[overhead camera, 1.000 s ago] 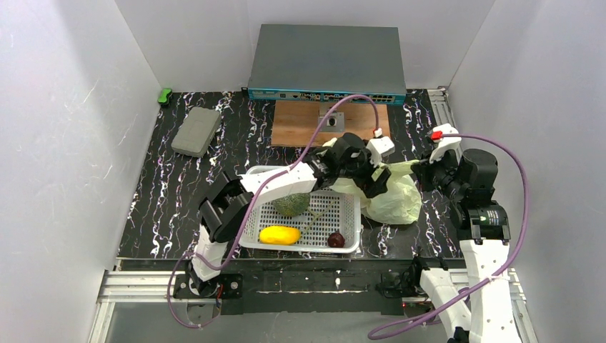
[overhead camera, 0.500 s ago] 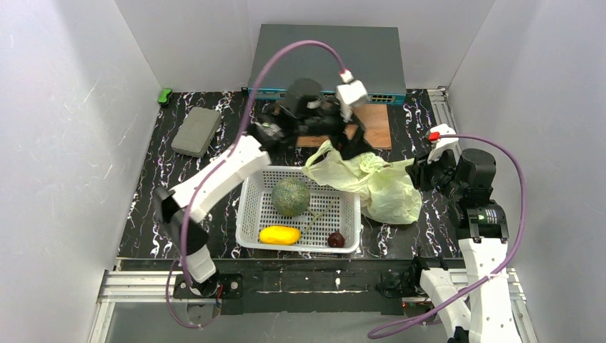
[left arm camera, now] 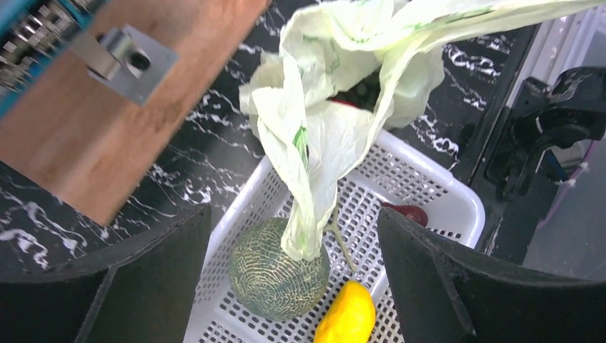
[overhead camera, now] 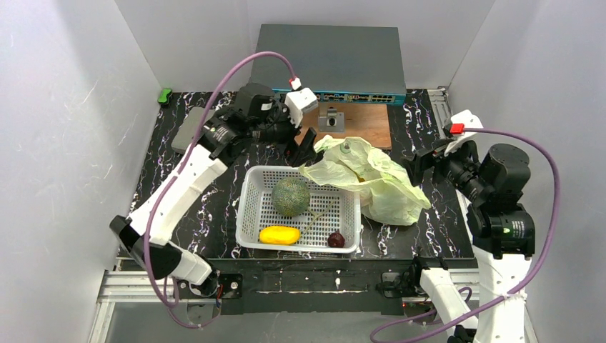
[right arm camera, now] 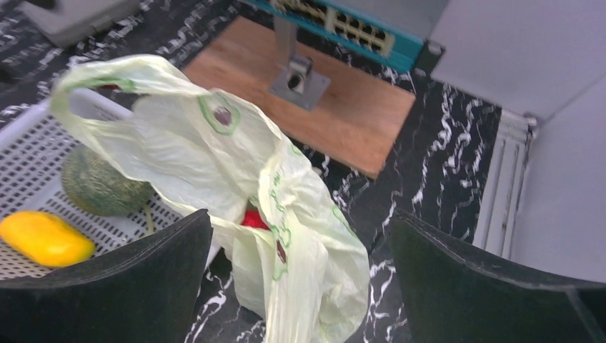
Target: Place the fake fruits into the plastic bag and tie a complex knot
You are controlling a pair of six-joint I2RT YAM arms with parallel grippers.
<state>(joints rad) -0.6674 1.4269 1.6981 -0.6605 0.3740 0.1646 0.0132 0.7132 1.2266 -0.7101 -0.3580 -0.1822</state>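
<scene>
1. A black, white-veined table (overhead camera: 179,207) sits between white walls (overhead camera: 71,107).
2. The left gripper (overhead camera: 304,151) hangs spread and empty beyond the basket (overhead camera: 250,214).
3. The basket holds mango (overhead camera: 279,235), melon (overhead camera: 291,196) and plum (overhead camera: 336,239), the mango's length running left to right.
4. The bag (overhead camera: 379,186) sprawls from the basket's far right corner onto the table, avocado prints showing, a red fruit (right arm camera: 251,218) inside.
5. The right gripper (overhead camera: 418,166), spread and empty, sits just right of it.

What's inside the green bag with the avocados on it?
Inside the plastic bag a bit of a red fruit peeks out at its opening. The crinkly plastic covers the rest, so what else is in there cannot be seen.
</scene>
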